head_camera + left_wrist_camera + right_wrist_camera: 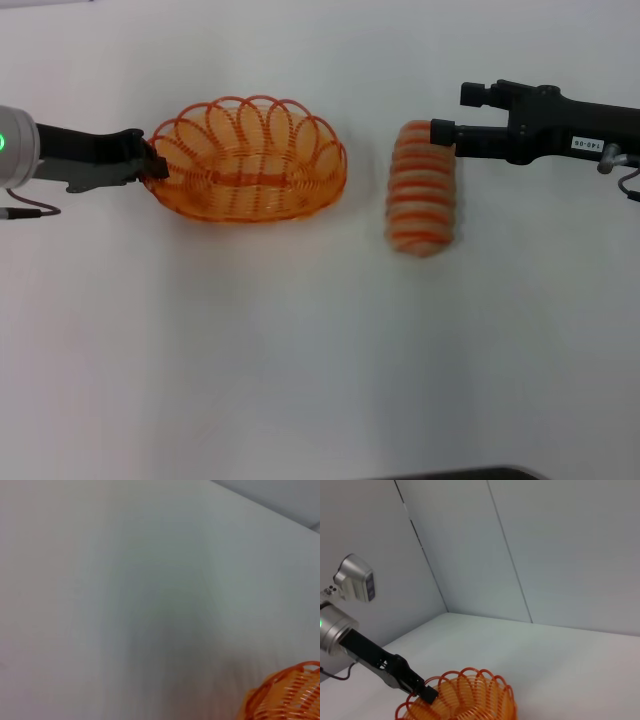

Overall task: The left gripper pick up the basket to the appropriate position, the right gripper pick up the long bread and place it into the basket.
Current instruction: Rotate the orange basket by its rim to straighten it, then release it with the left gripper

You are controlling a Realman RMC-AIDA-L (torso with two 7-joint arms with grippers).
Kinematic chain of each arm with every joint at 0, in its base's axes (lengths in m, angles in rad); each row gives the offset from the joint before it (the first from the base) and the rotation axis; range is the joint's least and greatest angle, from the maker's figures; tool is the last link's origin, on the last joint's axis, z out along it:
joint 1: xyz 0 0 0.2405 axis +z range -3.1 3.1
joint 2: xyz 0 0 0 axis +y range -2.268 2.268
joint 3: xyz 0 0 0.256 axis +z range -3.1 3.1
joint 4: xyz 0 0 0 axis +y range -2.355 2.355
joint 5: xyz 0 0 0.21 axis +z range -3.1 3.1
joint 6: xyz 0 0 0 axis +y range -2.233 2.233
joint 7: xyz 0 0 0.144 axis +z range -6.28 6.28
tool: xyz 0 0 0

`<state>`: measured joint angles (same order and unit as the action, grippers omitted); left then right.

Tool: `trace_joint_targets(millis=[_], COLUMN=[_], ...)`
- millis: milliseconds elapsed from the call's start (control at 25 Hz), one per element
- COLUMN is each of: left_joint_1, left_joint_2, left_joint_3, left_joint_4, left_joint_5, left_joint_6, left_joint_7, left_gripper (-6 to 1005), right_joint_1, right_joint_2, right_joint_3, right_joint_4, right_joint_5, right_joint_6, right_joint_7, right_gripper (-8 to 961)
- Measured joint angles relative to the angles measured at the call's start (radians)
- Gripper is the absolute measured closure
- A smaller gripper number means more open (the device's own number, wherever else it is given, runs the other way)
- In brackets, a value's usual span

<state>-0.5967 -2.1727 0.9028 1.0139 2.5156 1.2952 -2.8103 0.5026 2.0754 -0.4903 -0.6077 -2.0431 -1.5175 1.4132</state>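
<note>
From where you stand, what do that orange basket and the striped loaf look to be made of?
The basket looks like woven strands of glossy orange plastic: open loops you can see through. The long bread has a matt, pale tan surface with orange bands and soft ridges; whether it is real bread or a foam or plastic model, I cannot tell.

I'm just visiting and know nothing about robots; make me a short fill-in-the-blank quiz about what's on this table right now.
1. The woven basket is coloured ____.
2. The long bread lies on the table, not yet in the ____.
3. The left gripper is at the basket's ____.
4. The right gripper is at the far end of the ____.

Missing words: orange; basket; rim; bread
</note>
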Motion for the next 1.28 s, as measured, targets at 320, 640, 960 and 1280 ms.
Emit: trace_joint_targets(millis=[320, 640, 960, 1280], left_joint_1=[0.024, 0.027, 0.038, 0.092], left_joint_2=[0.005, 0.007, 0.007, 0.015], left_joint_3=[0.005, 0.013, 0.016, -0.022], left_joint_4=[-0.035, -0.044, -0.038, 0.028], left_joint_5=[-0.037, -0.041, -0.056, -0.168], left_joint_6=[-0.042, -0.039, -0.031, -0.02], left_joint_7=[0.008, 0.015, 0.026, 0.18], left_gripper=[895, 837, 778, 476], right_joint_1=[0.008, 0.013, 0.015, 0.021], right_joint_2=[0.0, 0.0, -0.001, -0.002], right_joint_3=[0.0, -0.007, -0.013, -0.005], right_joint_4=[0.0, -0.001, -0.001, -0.001], right_joint_5=[-0.003, -0.004, -0.005, 0.001], right_joint_6=[-0.004, -0.004, -0.004, -0.007], right_joint_7=[0.0, -0.001, -0.001, 0.035], right_gripper=[29, 28, 28, 28])
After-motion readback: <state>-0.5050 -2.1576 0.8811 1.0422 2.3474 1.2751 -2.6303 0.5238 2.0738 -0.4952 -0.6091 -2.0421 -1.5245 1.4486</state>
